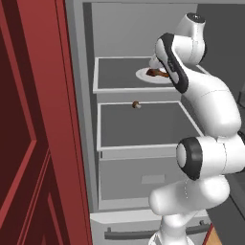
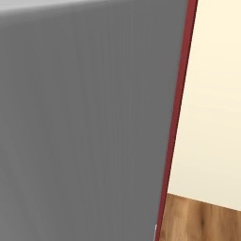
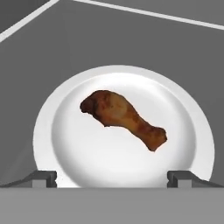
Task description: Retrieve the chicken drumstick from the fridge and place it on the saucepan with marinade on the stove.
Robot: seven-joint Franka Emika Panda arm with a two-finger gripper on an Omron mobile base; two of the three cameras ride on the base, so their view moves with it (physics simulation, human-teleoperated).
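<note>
The fridge (image 1: 119, 33) stands open, and my arm reaches in over its top shelf. There the chicken drumstick (image 3: 122, 118) lies on a white plate (image 3: 109, 164), brown, with its thick end to the left in the hand view. From the left base view the drumstick (image 1: 157, 72) and the plate (image 1: 142, 74) peek out beside my arm. My gripper (image 3: 112, 177) hovers just above and short of the plate, open, with its fingertips (image 3: 43, 177) wide apart and nothing between them. The saucepan, marinade and stove are out of view.
A tiny round brown item (image 1: 136, 104) sits at the back of the middle shelf (image 1: 143, 127). Below it is a drawer (image 1: 139, 182). A dark red cabinet (image 1: 33, 143) stands close on the left. A flat grey panel (image 2: 84, 117) fills most of the right base view.
</note>
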